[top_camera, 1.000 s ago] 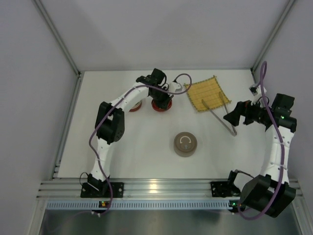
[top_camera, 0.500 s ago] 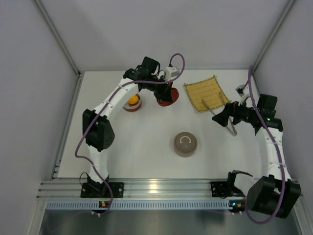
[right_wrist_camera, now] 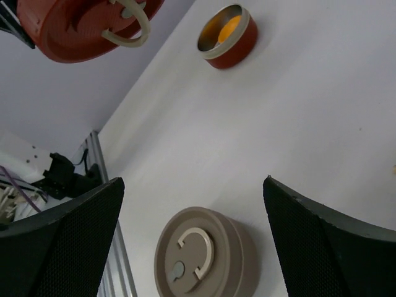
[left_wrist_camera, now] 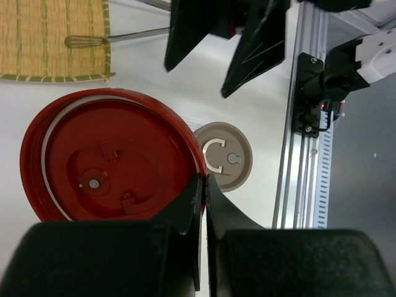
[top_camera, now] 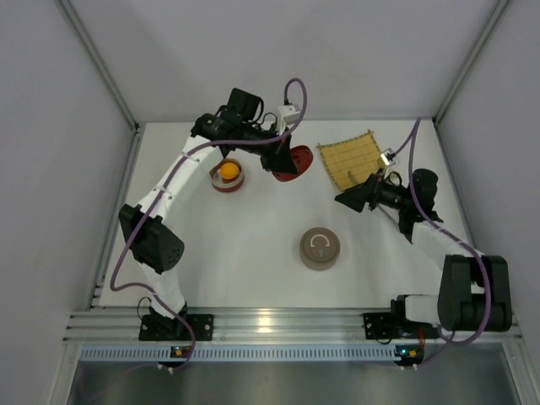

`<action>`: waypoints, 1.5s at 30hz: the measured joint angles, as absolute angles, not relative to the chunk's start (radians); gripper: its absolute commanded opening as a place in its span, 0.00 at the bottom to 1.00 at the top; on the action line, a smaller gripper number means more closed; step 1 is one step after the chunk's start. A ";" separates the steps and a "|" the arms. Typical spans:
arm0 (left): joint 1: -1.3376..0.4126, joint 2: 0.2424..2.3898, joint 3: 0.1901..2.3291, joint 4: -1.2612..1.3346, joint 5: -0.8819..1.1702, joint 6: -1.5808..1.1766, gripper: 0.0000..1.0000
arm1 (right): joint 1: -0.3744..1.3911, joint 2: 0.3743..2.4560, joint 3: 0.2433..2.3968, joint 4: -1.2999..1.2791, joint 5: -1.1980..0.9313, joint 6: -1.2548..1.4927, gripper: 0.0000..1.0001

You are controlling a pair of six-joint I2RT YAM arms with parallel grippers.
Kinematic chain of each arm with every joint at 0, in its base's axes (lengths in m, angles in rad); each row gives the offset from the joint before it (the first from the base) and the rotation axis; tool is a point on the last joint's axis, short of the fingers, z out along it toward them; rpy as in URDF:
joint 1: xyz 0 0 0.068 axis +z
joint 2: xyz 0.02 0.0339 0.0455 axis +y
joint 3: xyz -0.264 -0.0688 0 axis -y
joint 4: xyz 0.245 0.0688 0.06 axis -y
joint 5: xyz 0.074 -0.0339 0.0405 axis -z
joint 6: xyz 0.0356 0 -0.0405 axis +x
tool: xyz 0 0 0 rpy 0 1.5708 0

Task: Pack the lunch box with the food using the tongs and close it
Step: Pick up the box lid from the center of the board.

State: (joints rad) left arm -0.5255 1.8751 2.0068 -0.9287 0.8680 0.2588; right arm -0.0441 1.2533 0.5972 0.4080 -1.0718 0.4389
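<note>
My left gripper (top_camera: pixel 282 165) (left_wrist_camera: pixel 202 180) is shut on the rim of a red round lunch box part (top_camera: pixel 293 160) (left_wrist_camera: pixel 111 164), held tilted above the table; the right wrist view shows a cream handle on it (right_wrist_camera: pixel 86 25). A red tin (top_camera: pixel 226 175) (right_wrist_camera: pixel 227 37) stands to its left with the orange ball of food (top_camera: pixel 226 171) (right_wrist_camera: pixel 229 28) inside. The tongs (left_wrist_camera: pixel 130 35) lie with both tips on the yellow mat (top_camera: pixel 354 159) (left_wrist_camera: pixel 52 37); in the top view my right arm covers them. My right gripper (top_camera: pixel 346 200) (right_wrist_camera: pixel 192 181) is open and empty, hovering right of the tan tin.
A tan round tin with a C-shaped handle (top_camera: pixel 320 249) (left_wrist_camera: pixel 223 156) (right_wrist_camera: pixel 201 253) sits mid-table. An aluminium rail (top_camera: pixel 270 321) (left_wrist_camera: pixel 303 154) runs along the near edge. Walls close in the table at the back and on both sides.
The left gripper lifted the red part off the table and tilted it rightward, the arm no longer hiding the orange ball in the tin. The right gripper swung left past the mat's near corner.
</note>
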 measured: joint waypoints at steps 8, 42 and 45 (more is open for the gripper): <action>-0.530 1.788 2.003 -0.936 0.920 0.233 0.00 | 0.125 1.579 0.611 1.071 -1.057 0.961 0.86; -0.564 1.699 1.897 -0.936 0.976 0.204 0.00 | 0.367 1.499 0.774 1.220 -1.093 0.841 0.25; -0.564 1.697 1.895 -0.936 0.978 0.204 0.00 | 0.367 1.470 0.774 1.154 -1.083 0.792 0.08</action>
State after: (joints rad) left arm -0.5636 1.6970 1.8954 -0.9360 0.9779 0.2039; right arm 0.3668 1.4696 0.7742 1.1542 -1.0832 0.7921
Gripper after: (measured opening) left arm 0.023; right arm 0.165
